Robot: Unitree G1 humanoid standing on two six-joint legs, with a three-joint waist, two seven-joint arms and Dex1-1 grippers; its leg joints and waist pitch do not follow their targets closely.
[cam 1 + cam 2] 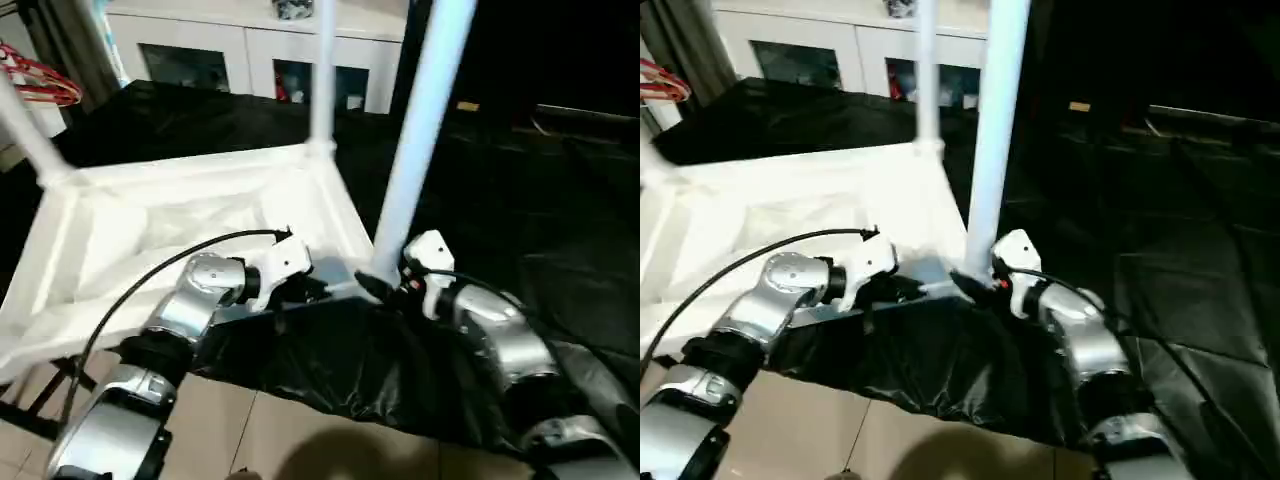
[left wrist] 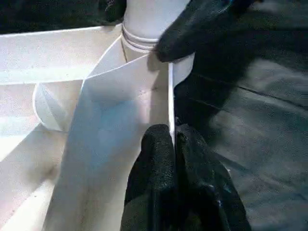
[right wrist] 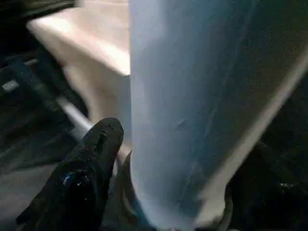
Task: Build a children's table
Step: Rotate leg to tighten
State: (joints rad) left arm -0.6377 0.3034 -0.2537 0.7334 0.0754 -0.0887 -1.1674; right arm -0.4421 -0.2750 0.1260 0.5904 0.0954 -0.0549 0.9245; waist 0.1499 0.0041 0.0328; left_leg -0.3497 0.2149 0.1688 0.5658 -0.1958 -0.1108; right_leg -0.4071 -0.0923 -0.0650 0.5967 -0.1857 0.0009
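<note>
The left gripper [image 2: 172, 144] is pressed together on the thin side rim of the table top [image 1: 180, 230], pinching the plastic wall close to the near corner socket. The right gripper [image 1: 385, 285] is at the base of the near leg [image 1: 420, 130], just above that socket; one black finger [image 3: 91, 159] lies against the leg's side, and the fingers are open and do not yet grip the leg.

The table top lies upside down on a black-covered bench [image 1: 560, 250], ribbed underside up, its near corner at the bench's front edge. Legs stand in sockets: the near leg, a far leg [image 1: 322, 70] at the far corner, and a third leg [image 1: 25, 135] toward the left edge.

Handling judgement:
- The plastic looks light and stiff, but the rim wall is thin and likely flexes under a hard pinch.
- The leg surface is smooth and tapered, so a grip may slide upward; hold low, near the socket collar, where the leg is widest.
- Steady the top by the rim beside the socket, not mid-span.

Clearance:
- The bench front edge lies directly under both grippers; the black cover hangs loose over it and could snag.
- Open bench lies to the right of the near leg.
- A white cabinet [image 1: 250, 45] stands beyond the far edge, well apart from the work.
</note>
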